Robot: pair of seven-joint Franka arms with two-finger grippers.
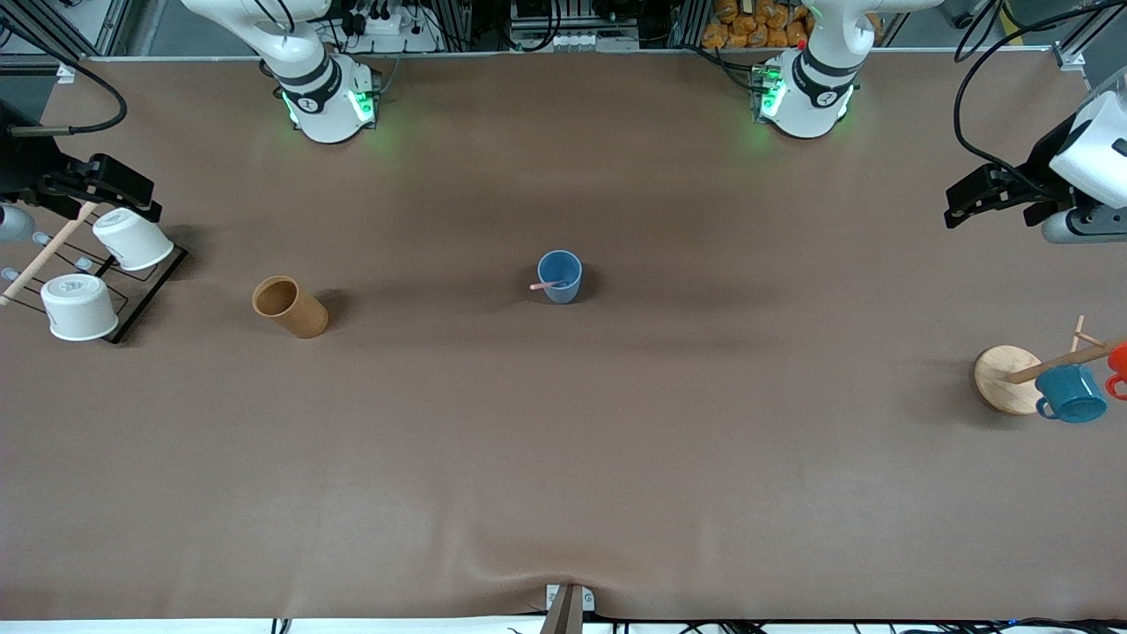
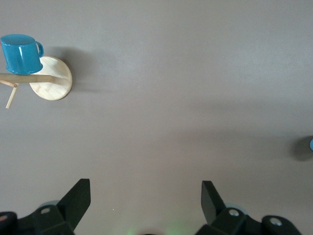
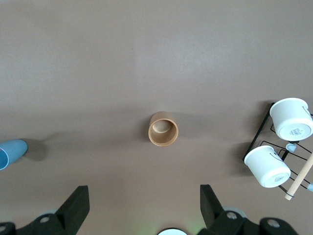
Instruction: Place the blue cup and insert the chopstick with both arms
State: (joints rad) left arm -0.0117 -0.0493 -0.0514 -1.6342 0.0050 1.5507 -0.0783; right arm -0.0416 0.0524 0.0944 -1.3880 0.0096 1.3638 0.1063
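Observation:
The blue cup [image 1: 560, 276] stands upright at the middle of the table, with the pale-pink chopstick [image 1: 548, 285] leaning inside it and its end poking over the rim. The cup also shows at the edge of the right wrist view [image 3: 11, 152], and as a sliver in the left wrist view [image 2: 311, 144]. My left gripper [image 1: 960, 204] is open and empty, up over the left arm's end of the table [image 2: 145, 196]. My right gripper [image 1: 145, 198] is open and empty, up over the right arm's end by the wire rack [image 3: 144, 196].
A brown cardboard-coloured cup [image 1: 290, 306] stands upright toward the right arm's end. A black wire rack [image 1: 145, 295] holds two white cups [image 1: 132, 238]. A wooden mug tree [image 1: 1008, 379] with a teal mug [image 1: 1070, 394] and a red mug stands at the left arm's end.

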